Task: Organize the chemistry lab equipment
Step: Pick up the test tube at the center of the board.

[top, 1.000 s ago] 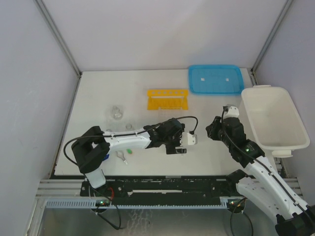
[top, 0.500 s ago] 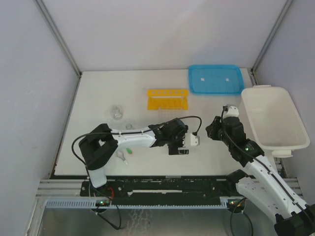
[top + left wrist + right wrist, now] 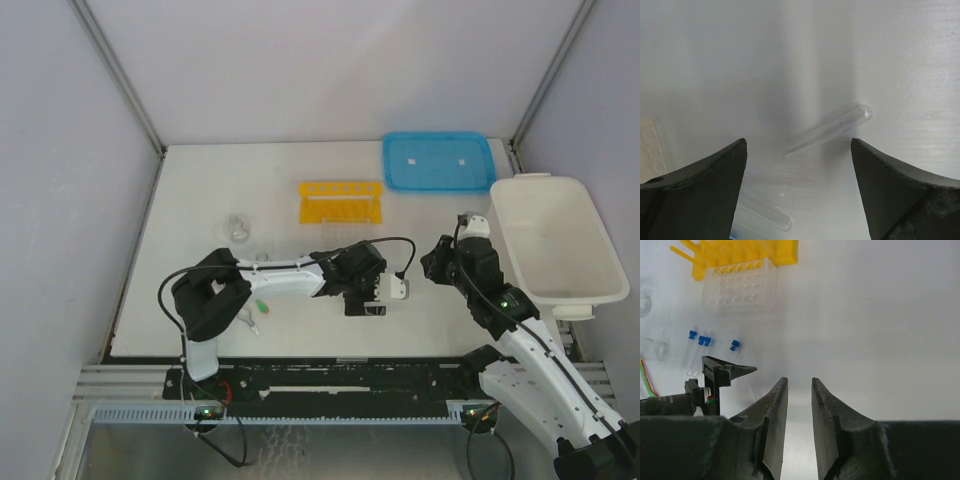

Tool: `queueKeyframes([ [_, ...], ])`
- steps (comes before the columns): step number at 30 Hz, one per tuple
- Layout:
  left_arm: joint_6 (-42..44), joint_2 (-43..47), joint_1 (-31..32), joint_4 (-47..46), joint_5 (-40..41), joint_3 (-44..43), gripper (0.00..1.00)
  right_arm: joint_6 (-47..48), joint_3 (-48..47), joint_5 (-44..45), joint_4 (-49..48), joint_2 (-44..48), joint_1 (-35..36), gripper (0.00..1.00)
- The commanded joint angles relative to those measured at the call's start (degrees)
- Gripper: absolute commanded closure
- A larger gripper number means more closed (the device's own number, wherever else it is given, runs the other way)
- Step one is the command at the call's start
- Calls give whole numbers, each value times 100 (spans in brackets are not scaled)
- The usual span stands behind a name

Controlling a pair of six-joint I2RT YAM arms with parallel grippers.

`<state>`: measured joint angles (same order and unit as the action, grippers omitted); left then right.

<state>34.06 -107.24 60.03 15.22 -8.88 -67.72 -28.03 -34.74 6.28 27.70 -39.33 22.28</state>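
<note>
1. Far left of the table, the small clear glass vessels [image 3: 238, 228] sit at about 10 o'clock from the table's centre, unmoved over the last second. Below them, near the left arm's base, the green-tipped stick [image 3: 259, 307] and thin metal tongs [image 3: 250, 322] lie at about 8 o'clock, also unmoved.

2. The left gripper [image 3: 372, 297] has slid rightward along the near half of the table during the last second, its elbow folding in behind it. Its jaws stand wide apart and hold nothing, though they have eased slightly inward. In the wrist view a clear tube [image 3: 832, 129] lies on the table between the fingers, at a slant; a second tube [image 3: 771, 216] lies nearer the camera. I judge the arm is lining up over a tube to pick it up.

3. The yellow plastic tube rack [image 3: 341, 200] lies at 12 o'clock from that gripper, well apart, unchanged. From the right wrist it looks tipped on its side, so racking tubes may first need it righted.

4. In the right wrist view, blue-capped tubes [image 3: 694, 354] lie loose below the rack, not yet racked.

5. The right gripper [image 3: 800, 405], at 3 o'clock, has barely shifted; its jaws are nearly closed with nothing between them.
</note>
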Motion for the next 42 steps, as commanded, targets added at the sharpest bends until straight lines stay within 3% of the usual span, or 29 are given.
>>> queueKeyframes([
  [1,63,-11,-10,71,-141,-329,11,46,25,-28,-97,74,-57,75],
  [9,-91,-177,-14,-41,-341,-393,15,41,35,-46,-85,71,-94,75],
  [23,-158,-511,-9,288,-626,-701,33,30,54,-72,-82,92,-136,75],
  [29,-184,-618,-15,429,-745,-846,63,34,48,-91,-95,76,-162,75],
  [37,-330,-674,-10,570,-742,-943,69,21,72,-108,-98,92,-180,75],
  [42,-541,-669,-12,683,-641,-993,66,15,76,-111,-102,99,-189,75],
])
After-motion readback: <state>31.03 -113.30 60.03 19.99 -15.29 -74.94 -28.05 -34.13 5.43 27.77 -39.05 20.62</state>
